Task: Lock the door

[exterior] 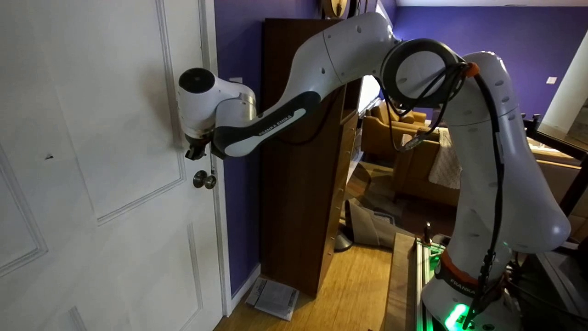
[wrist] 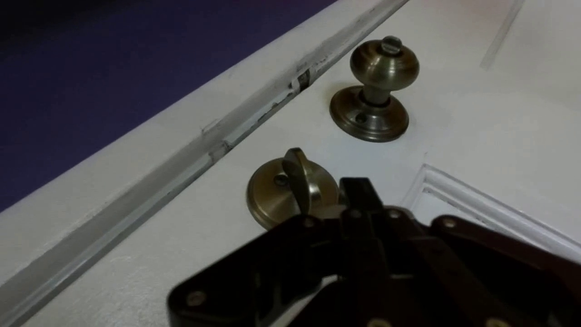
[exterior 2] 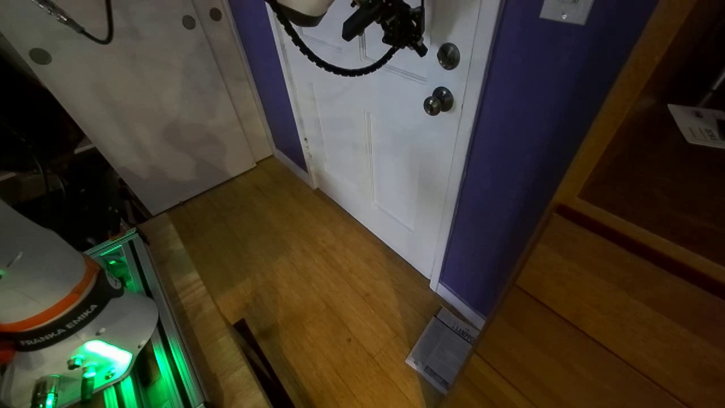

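Observation:
The white door (exterior: 124,119) stands closed in its frame, and it also shows in an exterior view (exterior 2: 391,164). In the wrist view a brass deadbolt plate with a raised thumb-turn (wrist: 297,181) is just left of my fingertips. The deadbolt (exterior 2: 448,56) also shows in an exterior view. A round brass knob (wrist: 383,68) with a small button is on the same door, and it appears below the deadbolt in an exterior view (exterior 2: 437,101). My black gripper (wrist: 361,193) has its fingers together with nothing visible between them. It partly overlaps the plate's edge; contact cannot be told.
The door frame (wrist: 190,141) runs beside the lock, with a purple wall (exterior 2: 504,141) beyond. A tall brown cabinet (exterior: 298,161) stands close to the door. A newspaper-like packet (exterior 2: 444,348) lies on the floor. A black cable (exterior 2: 340,71) loops below the wrist.

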You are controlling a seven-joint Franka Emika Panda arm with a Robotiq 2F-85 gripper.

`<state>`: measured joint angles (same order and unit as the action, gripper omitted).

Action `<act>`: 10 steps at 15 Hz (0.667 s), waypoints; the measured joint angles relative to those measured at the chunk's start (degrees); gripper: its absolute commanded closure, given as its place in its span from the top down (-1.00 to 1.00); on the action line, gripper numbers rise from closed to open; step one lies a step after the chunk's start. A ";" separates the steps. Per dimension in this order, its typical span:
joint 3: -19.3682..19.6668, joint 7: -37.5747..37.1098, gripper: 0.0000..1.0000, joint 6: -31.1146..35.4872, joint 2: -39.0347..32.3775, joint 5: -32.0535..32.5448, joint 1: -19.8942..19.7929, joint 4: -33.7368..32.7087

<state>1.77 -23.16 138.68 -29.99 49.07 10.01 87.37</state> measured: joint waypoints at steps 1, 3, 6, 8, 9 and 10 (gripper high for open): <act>0.36 -0.06 -1.00 0.15 -0.65 0.06 0.16 -0.64; 0.95 -0.07 -1.00 0.39 -1.91 0.08 0.39 -1.91; 1.71 -0.07 -1.00 1.15 -3.55 0.18 0.68 -3.35; 2.51 -0.10 -1.00 1.69 -4.47 0.55 0.98 -4.33; 2.88 -0.15 -1.00 1.84 -4.89 0.75 1.10 -4.86; 3.20 -0.18 -1.00 1.98 -5.23 0.90 1.18 -5.34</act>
<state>4.97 -23.34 140.66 -35.22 49.97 11.19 82.03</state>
